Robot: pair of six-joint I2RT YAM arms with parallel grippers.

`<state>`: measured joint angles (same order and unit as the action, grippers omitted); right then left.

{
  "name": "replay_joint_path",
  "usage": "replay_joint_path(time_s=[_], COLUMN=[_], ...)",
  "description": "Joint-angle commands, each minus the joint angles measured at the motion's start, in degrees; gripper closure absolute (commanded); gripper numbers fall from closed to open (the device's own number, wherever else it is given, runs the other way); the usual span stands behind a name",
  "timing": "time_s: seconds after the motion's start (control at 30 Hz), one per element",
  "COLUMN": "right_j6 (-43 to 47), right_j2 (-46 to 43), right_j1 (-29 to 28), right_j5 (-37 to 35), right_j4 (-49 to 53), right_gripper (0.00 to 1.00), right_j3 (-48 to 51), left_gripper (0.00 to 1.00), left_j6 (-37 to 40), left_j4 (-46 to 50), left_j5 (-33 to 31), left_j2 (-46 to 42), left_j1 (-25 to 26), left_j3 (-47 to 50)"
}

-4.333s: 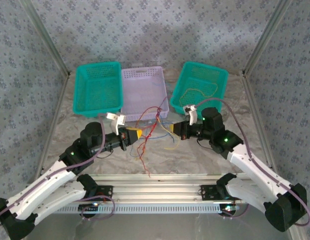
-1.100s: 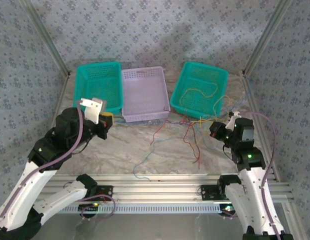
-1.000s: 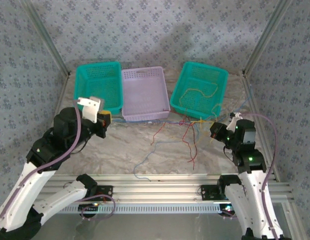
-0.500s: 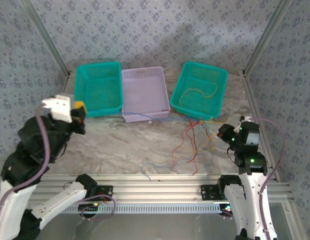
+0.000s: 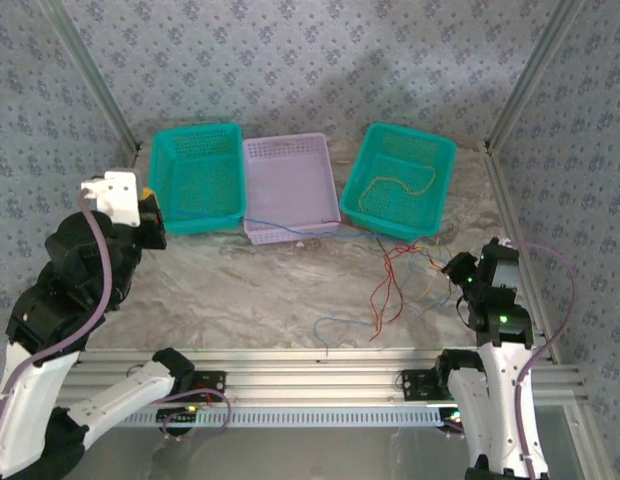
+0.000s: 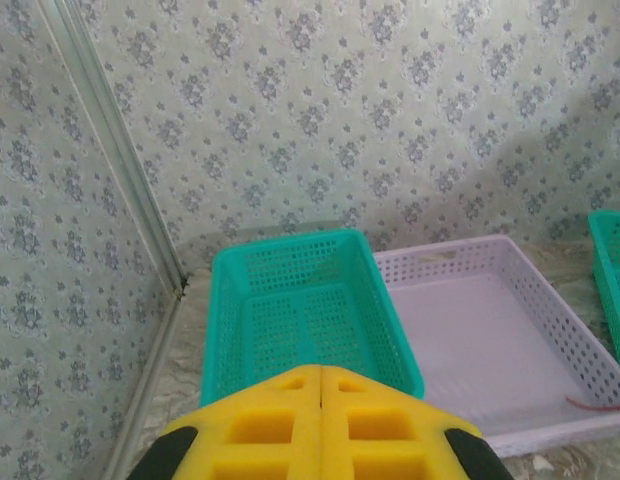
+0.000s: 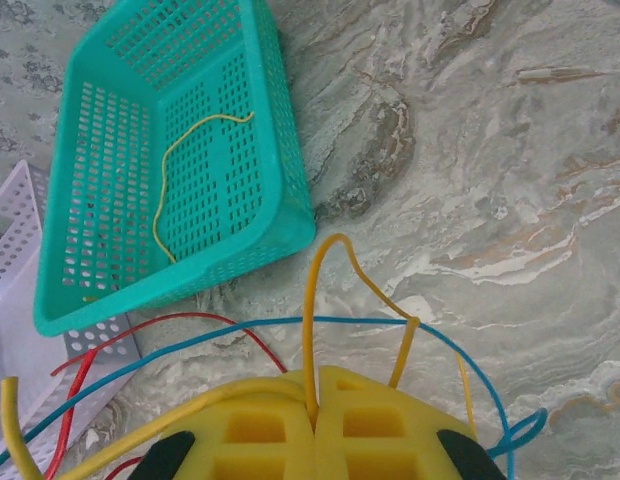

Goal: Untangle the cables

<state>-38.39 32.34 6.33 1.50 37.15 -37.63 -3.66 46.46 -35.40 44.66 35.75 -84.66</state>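
Near the right teal basket, the right gripper (image 5: 452,270) is clenched on the cables (image 5: 388,285), low over the right side of the marbled table (image 5: 240,290). Its wrist view shows a yellow strand (image 7: 310,300) pinched between the closed yellow fingers (image 7: 250,425). The strand loops up and back down, while a blue strand (image 7: 290,323) and a red strand (image 7: 180,317) arc just beyond the fingertips.

From above, the red, blue and yellow wires fan out on the table to the left of that gripper. One blue end lies toward the near edge, and another thin blue line runs along the front of the lavender basket (image 5: 285,139).

At left, the left gripper (image 5: 153,216) hangs high over the table, its fingers pressed together; it pinches a blue wire.

Behind, three baskets stand in a row. A teal basket (image 5: 195,128) at left touches the lavender one in the middle. A second teal basket (image 5: 410,130) sits apart at right, set askew, with a single yellow wire (image 5: 395,187) lying inside. Patterned wallpaper (image 5: 310,60) backs the scene.
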Motion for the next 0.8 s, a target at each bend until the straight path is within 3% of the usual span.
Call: replay_joint_path(time_s=[0.0,0.27,0.47,0.6,0.77], right_j6=[-2.8,-4.2,-3.5,-1.5,0.5], right_j2=[1.9,5.1,6.7,8.6,10.4], right_j1=[2.8,6.6,6.6,6.5,3.5], right_j5=[-8.3,-5.1,-3.5,-4.2,0.2], right_j4=[2.1,-1.4,-2.5,-4.7,-9.0], right_gripper=[1.00,1.00,1.00,1.00,1.00], right_j3=[1.8,3.8,2.5,2.7,2.4], left_gripper=[1.00,1.00,1.00,1.00,1.00], left_j6=[3.4,6.6,4.5,5.8,2.3], left_j4=[-6.1,-6.7,-4.7,-9.1,-5.9], left_j5=[-12.7,-21.1,-18.5,-17.2,-10.3], left_j2=[-2.2,-0.5,2.2,3.9,8.2], left_j1=[-0.9,-0.5,-0.6,-0.6,-0.5], left_j3=[-4.7,-8.4,-11.2,-13.6,-16.5])
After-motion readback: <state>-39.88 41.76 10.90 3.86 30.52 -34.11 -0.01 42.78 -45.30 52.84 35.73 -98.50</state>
